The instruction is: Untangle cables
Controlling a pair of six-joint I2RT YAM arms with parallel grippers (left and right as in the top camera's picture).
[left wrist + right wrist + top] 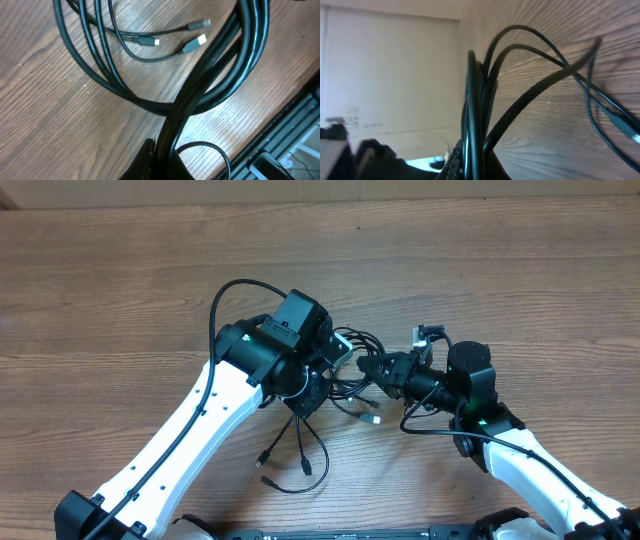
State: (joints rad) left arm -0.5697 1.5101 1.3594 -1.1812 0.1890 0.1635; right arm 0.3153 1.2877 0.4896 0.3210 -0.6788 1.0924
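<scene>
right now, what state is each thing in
cables, tangled in one bundle, gripped from both sides
left tool, shut on cables
right tool, shut on cables
plug ends, free, hanging above the table

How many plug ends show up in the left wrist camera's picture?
3, near the top: a grey plug highest, a larger white-tipped plug just below it, a slimmer white-tipped plug to their left. More may be hidden under the cables or out of frame.
</scene>
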